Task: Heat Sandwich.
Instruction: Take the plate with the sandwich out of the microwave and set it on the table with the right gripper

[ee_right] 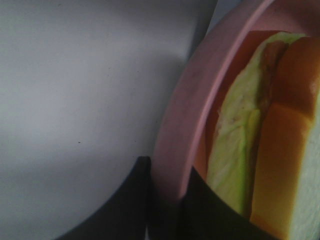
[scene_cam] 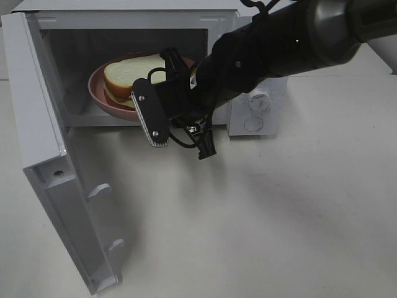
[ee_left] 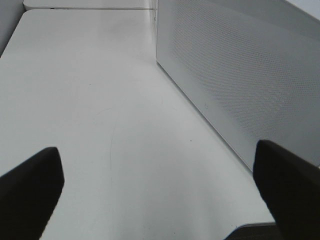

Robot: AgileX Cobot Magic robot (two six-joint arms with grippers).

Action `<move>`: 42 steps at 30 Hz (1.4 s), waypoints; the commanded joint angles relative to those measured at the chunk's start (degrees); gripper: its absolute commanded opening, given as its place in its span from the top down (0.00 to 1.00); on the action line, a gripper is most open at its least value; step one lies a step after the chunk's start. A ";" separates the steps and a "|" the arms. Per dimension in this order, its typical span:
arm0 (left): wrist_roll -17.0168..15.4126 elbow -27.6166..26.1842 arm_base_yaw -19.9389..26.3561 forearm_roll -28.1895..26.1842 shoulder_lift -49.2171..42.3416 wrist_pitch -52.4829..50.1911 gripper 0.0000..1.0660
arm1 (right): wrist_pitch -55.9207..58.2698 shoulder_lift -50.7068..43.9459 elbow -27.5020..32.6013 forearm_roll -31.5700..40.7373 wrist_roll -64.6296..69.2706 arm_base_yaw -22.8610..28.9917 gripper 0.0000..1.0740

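On the white table (scene_cam: 279, 217), the right claw (ee_right: 167, 200) pinches the pink plate's (ee_right: 185, 125) rim, sandwich (scene_cam: 133, 74) inside the microwave (scene_cam: 43, 112); left claw (ee_left: 160, 200) gapes.

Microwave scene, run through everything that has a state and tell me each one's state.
Microwave door: swung fully open.
Sandwich: on the pink plate, inside the microwave.
Pink plate: partly inside the cavity, rim clamped.
Right gripper: jaws shut on the plate rim.
Left gripper: jaws open, holding nothing.

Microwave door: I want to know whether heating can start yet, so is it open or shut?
Open. The door is swung wide to the left, and the sandwich on its plate shows inside the cavity.
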 commanded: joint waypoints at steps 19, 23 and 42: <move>-0.34 0.06 0.06 0.11 -0.40 -0.57 0.08 | -3.50 -17.59 17.76 -0.97 -1.20 0.06 1.00; -0.34 0.06 0.06 0.11 -0.40 -0.57 0.08 | -3.27 -21.31 21.26 -0.97 -1.20 0.06 1.00; -0.34 0.06 0.06 0.11 -0.40 -0.57 0.08 | 1.66 -38.85 35.41 -0.97 -0.74 0.06 1.00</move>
